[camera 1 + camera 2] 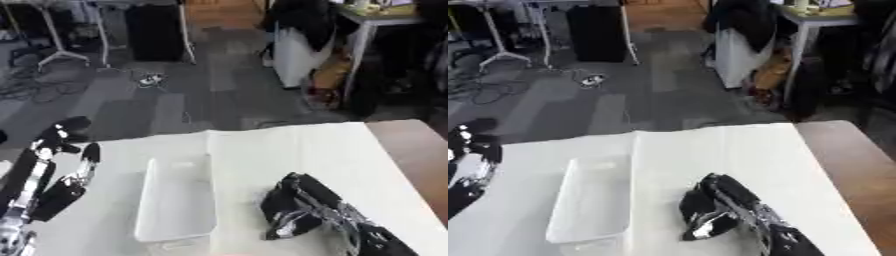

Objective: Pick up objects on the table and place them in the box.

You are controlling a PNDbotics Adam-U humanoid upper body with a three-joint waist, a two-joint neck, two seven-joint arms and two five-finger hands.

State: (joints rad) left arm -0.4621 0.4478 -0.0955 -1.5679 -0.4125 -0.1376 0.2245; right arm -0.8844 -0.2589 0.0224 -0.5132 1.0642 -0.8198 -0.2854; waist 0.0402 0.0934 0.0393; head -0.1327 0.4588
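The left hand stood raised to the left of the box, well apart from it, its fingers relaxed and pointing upward with nothing between them. The left eye view showed that hand whole, along with a good length of the black and silver forearm below it; the right eye view caught only a slice of it at the picture's left edge.

The box was a shallow, white, open tray lying on the white table, its long side running away from the robot. The inside of the box looked bare in both views, though its pale walls blended with the tabletop.

To the right of the box, near it but not touching, the right hand lay low over the table with its fingers curled inward. Whether those fingers closed on anything could not be told: no separate object showed inside or under them, only black and silver parts of the hand itself. No loose object could be made out on the table around the box in either view.

Further right of the box, a brown surface bordered the white table.
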